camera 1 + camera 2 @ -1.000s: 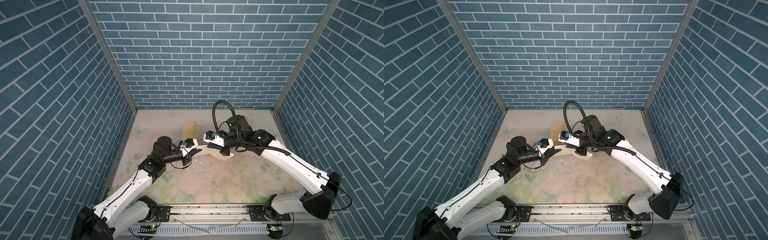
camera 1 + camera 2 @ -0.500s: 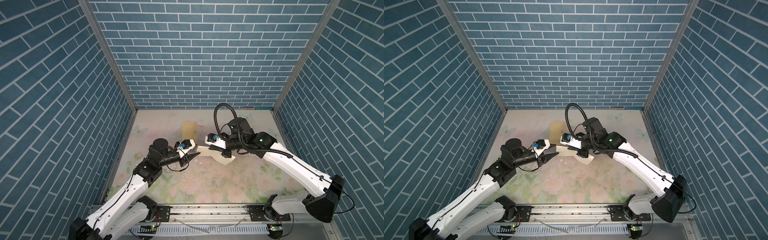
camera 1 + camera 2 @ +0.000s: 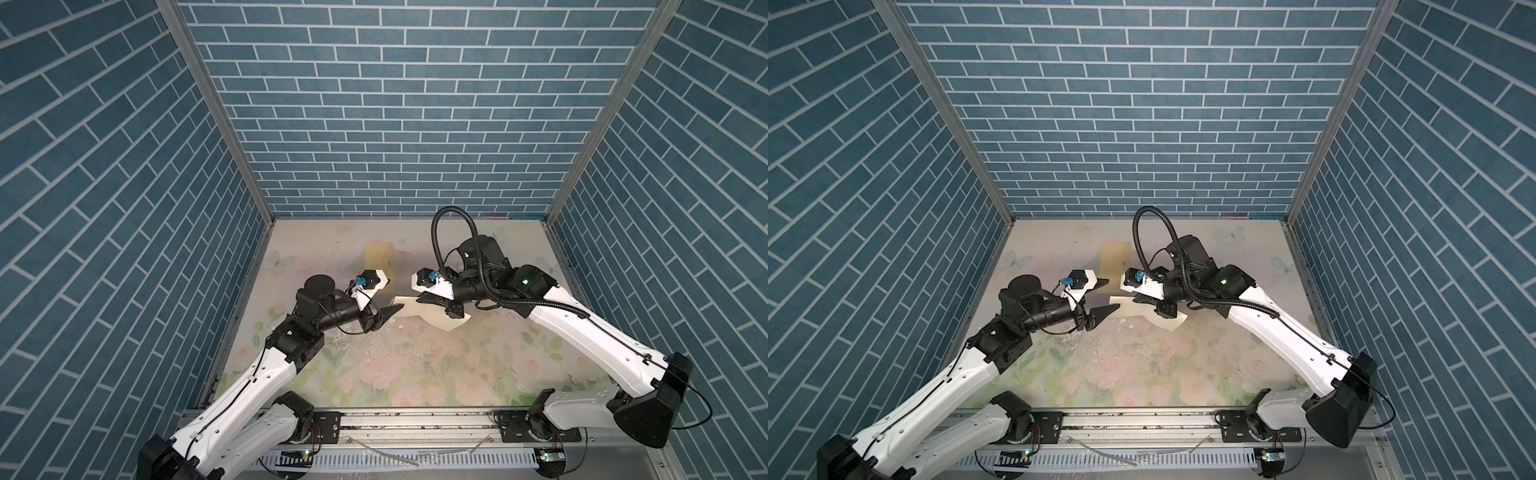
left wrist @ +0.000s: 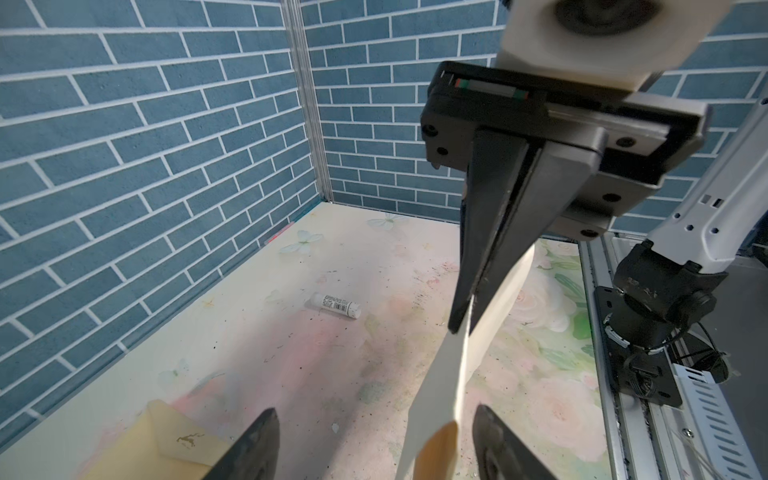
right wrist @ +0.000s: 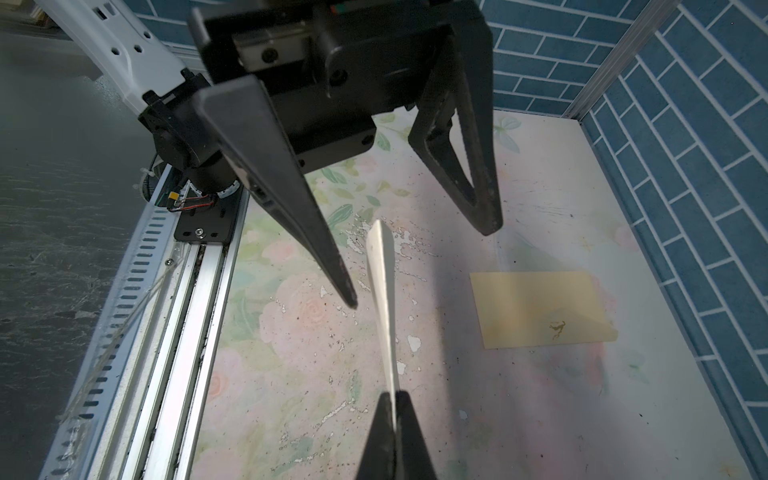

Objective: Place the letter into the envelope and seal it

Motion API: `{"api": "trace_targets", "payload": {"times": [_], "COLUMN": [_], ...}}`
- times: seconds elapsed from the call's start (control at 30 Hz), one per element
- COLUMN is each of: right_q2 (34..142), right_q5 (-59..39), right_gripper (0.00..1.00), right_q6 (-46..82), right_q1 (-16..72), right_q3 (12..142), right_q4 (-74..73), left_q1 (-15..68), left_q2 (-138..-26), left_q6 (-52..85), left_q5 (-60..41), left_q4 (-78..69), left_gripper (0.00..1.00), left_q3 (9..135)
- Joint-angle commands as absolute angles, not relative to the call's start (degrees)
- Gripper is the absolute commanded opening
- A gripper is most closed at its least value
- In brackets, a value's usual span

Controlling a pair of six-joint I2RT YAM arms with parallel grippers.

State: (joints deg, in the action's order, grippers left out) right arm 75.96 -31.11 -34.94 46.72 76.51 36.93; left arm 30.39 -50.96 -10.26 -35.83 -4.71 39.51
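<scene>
The letter [image 3: 451, 324] [image 3: 1169, 323], a folded cream sheet, hangs above the table, seen edge-on in the right wrist view [image 5: 382, 266]. My right gripper [image 3: 417, 299] [image 3: 1133, 300] [image 5: 390, 395] is shut on it. In the left wrist view that gripper [image 4: 457, 328] pinches the letter [image 4: 449, 374]. My left gripper [image 3: 395, 295] [image 3: 1112, 295] [image 4: 374, 415] [image 5: 419, 266] is open; the letter's free end lies between its fingers without touching them. The yellow-tan envelope [image 3: 378, 259] [image 3: 1116, 257] [image 4: 137, 449] [image 5: 536, 307] lies flat on the table behind the grippers.
A small white glue stick [image 4: 336, 304] lies on the floral table surface toward the back right corner. Blue brick walls enclose the table on three sides. A metal rail [image 3: 415, 419] runs along the front edge by the arm bases.
My left gripper has opened and let go of the letter, staying nearly in place. The right gripper keeps its hold and has shifted a little.
</scene>
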Motion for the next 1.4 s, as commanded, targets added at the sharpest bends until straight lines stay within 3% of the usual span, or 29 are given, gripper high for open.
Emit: {"api": "trace_targets", "payload": {"times": [0.0,0.43,0.7,0.97,1.37], "right_q2": [76.6,78.0,77.9,77.1,74.6], "right_q5": [-34.1,-33.0,-31.1,-28.4,-27.3], "right_gripper": [0.0,0.0,0.0,0.0,0.08], "right_q6": [-36.9,-33.5,-31.1,-29.9,-27.1], "right_q1": [46.7,46.7,46.6,45.9,41.9], "right_q3": [75.5,76.2,76.2,75.3,72.4], "right_q4": [37.4,36.1,35.2,35.0,35.4], "left_q1": [30.2,30.3,30.3,30.4,30.3], "left_q2": [-51.3,-52.3,-51.3,-50.0,-47.2], "left_q6": [-9.3,-10.0,-11.2,-12.6,-15.3], "left_q5": [-38.0,-42.7,-42.3,-42.2,-38.7], "left_q4": [-8.1,-10.4,-10.7,-10.6,-9.8], "left_gripper": [0.67,0.2,0.0,0.0,0.0], "left_q3": [40.2,38.8,37.6,37.1,36.1]}}
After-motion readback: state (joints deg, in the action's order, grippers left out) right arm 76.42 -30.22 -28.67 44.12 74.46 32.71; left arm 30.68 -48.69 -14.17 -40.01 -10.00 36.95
